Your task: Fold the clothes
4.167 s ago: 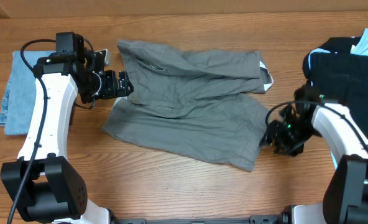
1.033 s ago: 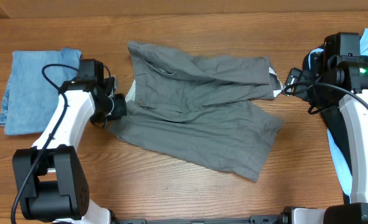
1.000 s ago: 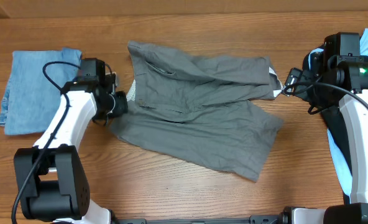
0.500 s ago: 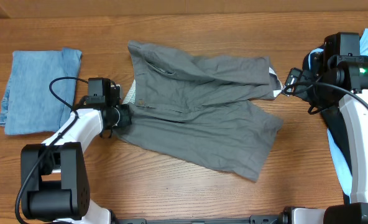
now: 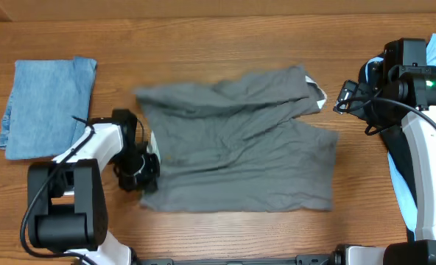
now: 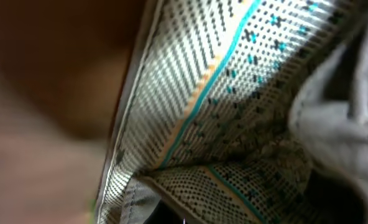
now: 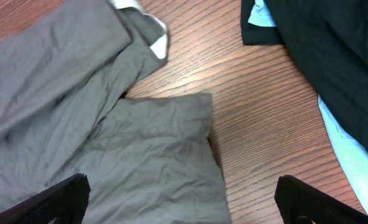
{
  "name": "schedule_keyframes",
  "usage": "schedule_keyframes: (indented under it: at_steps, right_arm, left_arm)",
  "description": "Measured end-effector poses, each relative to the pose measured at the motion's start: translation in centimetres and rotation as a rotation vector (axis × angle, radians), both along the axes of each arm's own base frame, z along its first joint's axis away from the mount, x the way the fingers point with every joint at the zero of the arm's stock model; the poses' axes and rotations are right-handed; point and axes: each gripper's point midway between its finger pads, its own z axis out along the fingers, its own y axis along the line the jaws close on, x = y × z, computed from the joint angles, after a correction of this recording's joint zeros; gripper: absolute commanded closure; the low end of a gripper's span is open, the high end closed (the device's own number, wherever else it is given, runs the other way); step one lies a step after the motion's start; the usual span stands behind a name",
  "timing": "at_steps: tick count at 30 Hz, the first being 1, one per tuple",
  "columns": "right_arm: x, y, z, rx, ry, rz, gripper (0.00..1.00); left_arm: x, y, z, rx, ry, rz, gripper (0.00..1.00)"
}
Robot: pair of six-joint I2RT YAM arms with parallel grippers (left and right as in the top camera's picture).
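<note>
The grey garment (image 5: 236, 151) lies spread across the middle of the table, blurred along its upper left edge. At its lower left corner my left gripper (image 5: 141, 174) is shut on the cloth. The left wrist view is filled by the garment's dotted, teal-striped inner lining (image 6: 234, 112) bunched up close, which hides the fingers. My right gripper (image 7: 184, 208) hangs open above the garment's right side (image 7: 109, 130), holding nothing, near the white-lined corner (image 7: 153, 31). In the overhead view it sits at the garment's upper right (image 5: 343, 96).
A folded denim-blue cloth (image 5: 45, 103) lies at the far left. A black garment (image 7: 321, 43) over a light blue one (image 7: 352, 162) is piled at the right edge, under the right arm (image 5: 424, 147). Bare wood (image 5: 225, 37) runs along the back.
My left gripper has pulled toward the table's front with the garment's left edge, dragging and flattening the grey cloth. The right arm has lifted away and opened wide.
</note>
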Motion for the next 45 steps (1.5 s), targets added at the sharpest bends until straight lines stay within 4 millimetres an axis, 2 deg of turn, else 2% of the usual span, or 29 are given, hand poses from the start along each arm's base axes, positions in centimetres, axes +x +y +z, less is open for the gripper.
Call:
schedule_keyframes:
  at_steps: [2, 4, 5, 7, 8, 10, 11, 12, 13, 14, 16, 17, 19, 22, 25, 28, 30, 31, 33, 34, 35, 37, 41, 45]
  right_arm:
    - [0.0, 0.0, 0.0, 0.000, 0.000, 0.000, 0.00]
    - [0.0, 0.0, 0.0, 0.000, 0.000, 0.000, 0.00]
    - [0.0, 0.0, 0.0, 0.000, 0.000, 0.000, 0.00]
    - [0.0, 0.0, 0.0, 0.000, 0.000, 0.000, 0.00]
    - [0.0, 0.0, 0.0, 0.000, 0.001, 0.000, 0.00]
    - [0.0, 0.0, 0.0, 0.000, 0.000, 0.000, 0.00]
    - [0.0, 0.0, 0.0, 0.000, 0.000, 0.000, 0.00]
    - [0.0, 0.0, 0.0, 0.001, 0.000, 0.000, 0.00]
    - [0.0, 0.0, 0.0, 0.000, 0.000, 0.000, 0.00]
    - [0.0, 0.0, 0.0, 0.000, 0.000, 0.000, 0.00]
    - [0.0, 0.0, 0.0, 0.000, 0.000, 0.000, 0.00]
    - [0.0, 0.0, 0.0, 0.000, 0.000, 0.000, 0.00]
    - [0.0, 0.0, 0.0, 0.001, 0.001, 0.000, 0.00]
    - [0.0, 0.0, 0.0, 0.000, 0.000, -0.001, 0.00]
    - [0.0, 0.0, 0.0, 0.000, 0.000, 0.000, 0.00]
    - [0.0, 0.0, 0.0, 0.000, 0.000, 0.000, 0.00]
    - [0.0, 0.0, 0.0, 0.000, 0.000, 0.000, 0.00]
    - [0.0, 0.0, 0.0, 0.000, 0.000, 0.000, 0.00]
    - [0.0, 0.0, 0.0, 0.000, 0.000, 0.000, 0.00]
    - [0.0, 0.0, 0.0, 0.000, 0.000, -0.001, 0.00]
    - [0.0, 0.0, 0.0, 0.000, 0.000, 0.000, 0.00]
    - [0.0, 0.0, 0.0, 0.001, 0.000, 0.000, 0.00]
    - [0.0, 0.0, 0.0, 0.000, 0.000, 0.000, 0.00]
    - [0.0, 0.0, 0.0, 0.000, 0.000, -0.001, 0.00]
  left_arm:
    - [-1.9, 0.1, 0.3, 0.008, 0.089, -0.004, 0.96]
    - [-1.8, 0.5, 1.3, 0.030, 0.108, -0.013, 0.96]
    - [-0.3, 0.7, 2.3, 0.038, 0.054, -0.014, 0.96]
    - [4.7, 0.8, 6.0, 0.048, -0.139, -0.012, 0.96]
    - [8.2, 0.8, 9.8, 0.051, -0.306, -0.009, 0.96]
    - [10.6, 0.7, 13.2, 0.052, -0.439, -0.016, 0.96]
    - [13.0, -0.6, 18.1, 0.043, -0.613, -0.065, 0.96]
    - [13.6, -1.6, 19.4, 0.036, -0.672, -0.111, 0.96]
    - [14.2, -3.5, 20.4, 0.020, -0.733, -0.192, 0.91]
    - [14.2, -6.0, 20.3, 0.004, -0.758, -0.296, 0.86]
    - [14.3, -8.4, 19.8, 0.019, -0.785, -0.426, 0.63]
    - [14.6, -9.8, 19.4, 0.038, -0.810, -0.505, 0.57]
    - [14.7, -13.6, 18.0, 0.071, -0.846, -0.703, 0.48]
    - [15.1, -17.3, 16.1, 0.093, -0.885, -0.910, 0.45]
    - [16.3, -19.1, 12.8, 0.145, -0.878, -1.049, 0.45]
    - [18.2, -19.6, 9.8, 0.217, -0.877, -1.126, 0.42]
    - [19.4, -20.0, 8.6, 0.248, -0.897, -1.161, 0.41]
    - [19.7, -20.1, 8.4, 0.256, -0.904, -1.170, 0.41]
    - [20.8, -20.5, 8.6, 0.278, -0.954, -1.176, 0.55]
    - [21.1, -20.7, 8.8, 0.285, -0.971, -1.176, 0.67]
    - [21.5, -20.9, 9.1, 0.291, -0.992, -1.178, 0.83]
    - [21.9, -21.0, 9.3, 0.297, -1.012, -1.178, 0.96]
    - [22.9, -21.4, 10.1, 0.324, -1.066, -1.170, 0.96]
    - [24.9, -21.3, 11.5, 0.368, -1.151, -1.119, 0.96]
